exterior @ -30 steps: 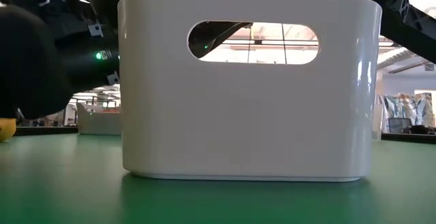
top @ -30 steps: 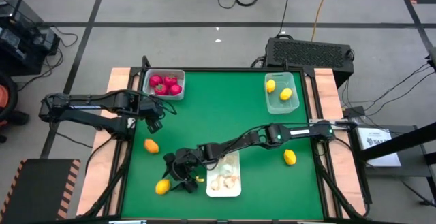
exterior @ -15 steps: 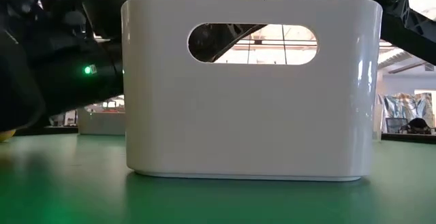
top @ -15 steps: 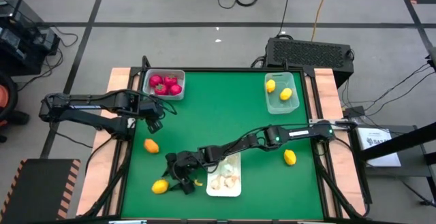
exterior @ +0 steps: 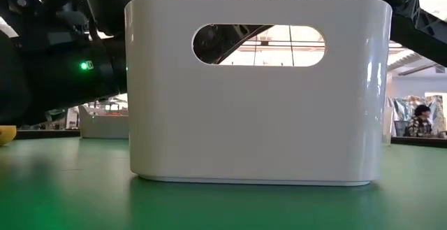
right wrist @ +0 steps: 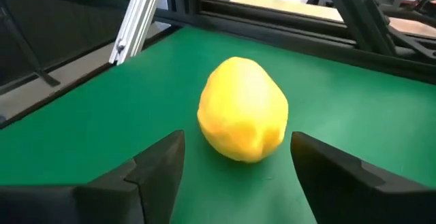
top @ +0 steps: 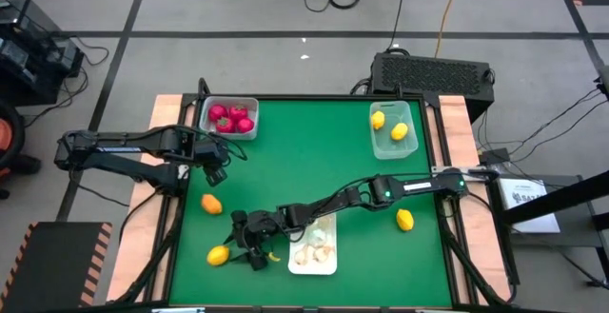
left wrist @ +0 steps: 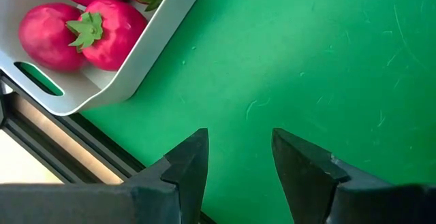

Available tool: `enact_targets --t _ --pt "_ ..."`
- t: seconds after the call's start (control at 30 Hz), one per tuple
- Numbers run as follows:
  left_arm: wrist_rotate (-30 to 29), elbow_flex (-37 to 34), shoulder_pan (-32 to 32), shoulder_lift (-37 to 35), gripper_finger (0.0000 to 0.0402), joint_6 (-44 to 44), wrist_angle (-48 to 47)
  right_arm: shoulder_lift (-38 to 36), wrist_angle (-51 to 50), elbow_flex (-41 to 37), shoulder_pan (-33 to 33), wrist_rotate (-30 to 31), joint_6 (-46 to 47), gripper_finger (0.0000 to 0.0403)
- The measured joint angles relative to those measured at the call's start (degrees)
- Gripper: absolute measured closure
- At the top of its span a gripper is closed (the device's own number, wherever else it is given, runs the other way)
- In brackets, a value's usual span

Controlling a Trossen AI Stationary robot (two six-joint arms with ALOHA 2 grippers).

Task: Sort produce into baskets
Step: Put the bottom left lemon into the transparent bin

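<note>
While its fingers gape around nothing, the right gripper [top: 245, 249] lines up on a yellow lemon [right wrist: 243, 110] just ahead; closing early could nudge it rolling away.

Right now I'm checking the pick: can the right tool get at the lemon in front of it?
Probably yes. The right tool is open with the lemon just ahead between its fingers, on bare green table, nothing between them.

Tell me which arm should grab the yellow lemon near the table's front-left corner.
Right. The right gripper is open beside that lemon, which sits just ahead of its fingers. The left gripper waits empty beside the basket of red produce.
</note>
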Motion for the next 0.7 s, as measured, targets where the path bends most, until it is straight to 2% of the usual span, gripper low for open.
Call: enact_targets --t 0.3,0.43,0.57,0.7 --pt "0.5 0.0 0.0 0.0 0.0231 -0.1 -0.2 0.0 0.0 0.0 0.0 0.8 0.1 0.017" --pt "8.9 0.3 0.0 0.0 0.0231 -0.2 -3.0 -0.1 0.0 0.0 0.0 0.8 0.1 0.0177" --pt "19.3 3.7 -0.2 0.0 0.0231 -1.6 -6.4 -0.1 0.0 0.0 0.0 0.8 0.1 0.0183" --pt "23.3 9.6 -2.3 0.0 0.0231 -4.8 -11.0 -0.1 0.0 0.0 0.0 0.8 0.1 0.0188"
